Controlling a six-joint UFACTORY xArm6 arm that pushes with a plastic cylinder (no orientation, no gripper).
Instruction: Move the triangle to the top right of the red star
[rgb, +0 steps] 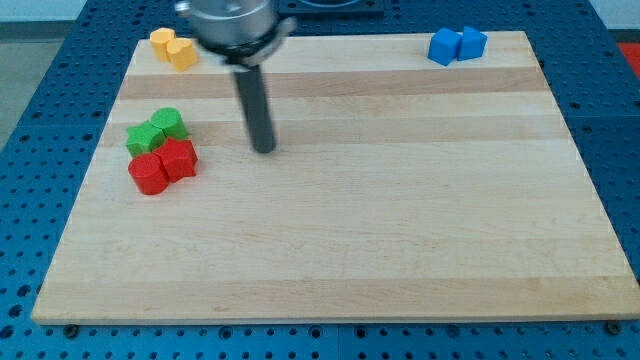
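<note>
Tool tip (264, 150) is moving, right of touching red blocks (164, 165) and green blocks (156, 130).

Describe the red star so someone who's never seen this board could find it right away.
Start at the wooden board's left edge, where four blocks cluster, left of my tip. Two green blocks sit above two red. The red star is the right-hand red one, touching the rounder red block.

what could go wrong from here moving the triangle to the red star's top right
1. The red blocks touch the green blocks, so a push arriving there may scatter the cluster.
2. Which block is the triangle is unclear; my tip could pick wrongly.
3. The blue blocks sit at the wooden board's top edge, and could slide off.
</note>
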